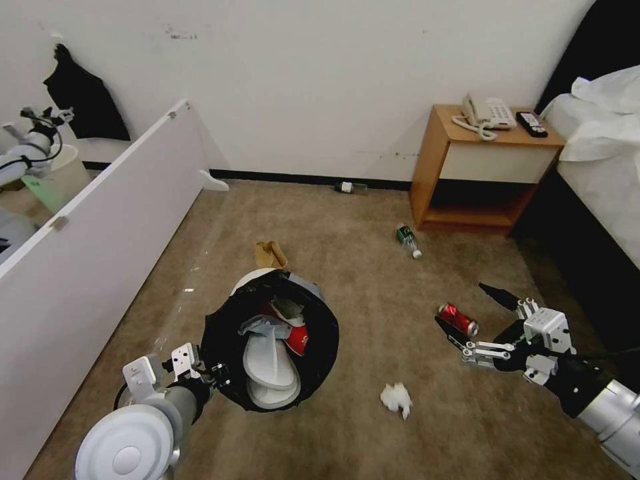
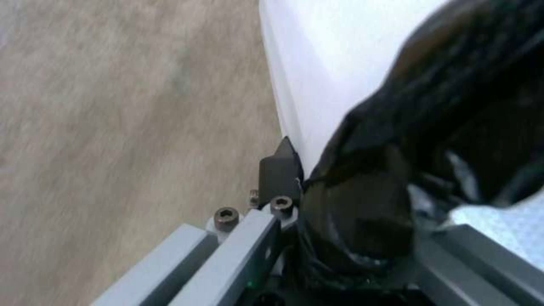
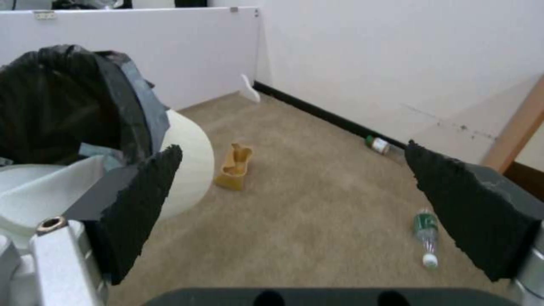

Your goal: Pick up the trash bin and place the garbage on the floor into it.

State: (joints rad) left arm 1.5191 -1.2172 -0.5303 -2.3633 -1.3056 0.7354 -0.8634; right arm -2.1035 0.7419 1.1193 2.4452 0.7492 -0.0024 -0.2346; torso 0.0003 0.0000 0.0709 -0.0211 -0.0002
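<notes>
The trash bin (image 1: 270,340), white with a black bag over its rim, hangs tilted over the floor (image 1: 373,280); white slippers, a red packet and a blue mask lie inside. My left gripper (image 1: 200,373) is shut on the bin's near rim (image 2: 363,204), one finger (image 2: 280,170) against the white wall (image 2: 317,63). My right gripper (image 1: 461,305) is open, its fingers spread in the air; a red can (image 1: 458,319) lies on the carpet. Other garbage: a white tissue (image 1: 396,399), a brown paper bag (image 1: 270,253), a green-labelled bottle and a white-labelled one. The right wrist view shows the open pads (image 3: 142,204), the bin (image 3: 187,161), the paper bag (image 3: 235,165) and a bottle (image 3: 428,238).
A white partition board (image 1: 100,220) runs along the left, with a cream bucket (image 1: 60,173) and another robot arm behind it. A wooden nightstand (image 1: 480,167) with a phone stands at the back right, a bed (image 1: 600,133) beside it. Open carpet lies in the middle.
</notes>
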